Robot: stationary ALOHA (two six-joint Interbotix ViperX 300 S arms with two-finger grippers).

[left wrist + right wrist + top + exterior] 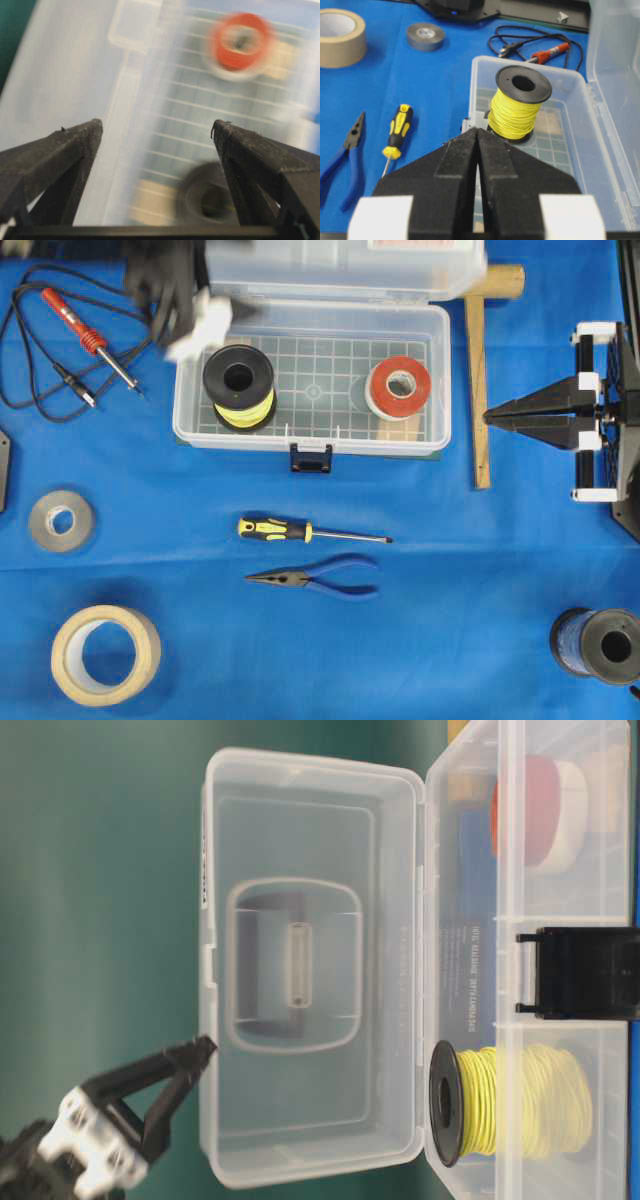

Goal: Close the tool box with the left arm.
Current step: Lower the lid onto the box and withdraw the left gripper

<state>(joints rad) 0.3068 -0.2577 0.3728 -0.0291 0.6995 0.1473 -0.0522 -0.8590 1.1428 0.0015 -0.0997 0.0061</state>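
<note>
I've got the left hand (195, 1055), fingers spread, at the open lid (310, 960) of the tool box (312, 380); next I'd push it down onto the base

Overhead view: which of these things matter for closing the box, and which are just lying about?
In the job: tool box, its open lid, left gripper.

Lying about: screwdriver, pliers, soldering iron, tape rolls, wooden mallet.

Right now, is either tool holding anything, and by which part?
Nothing is held. The left tool is open, empty, by the tool box lid. The right tool is shut on nothing, beside the box.
</note>
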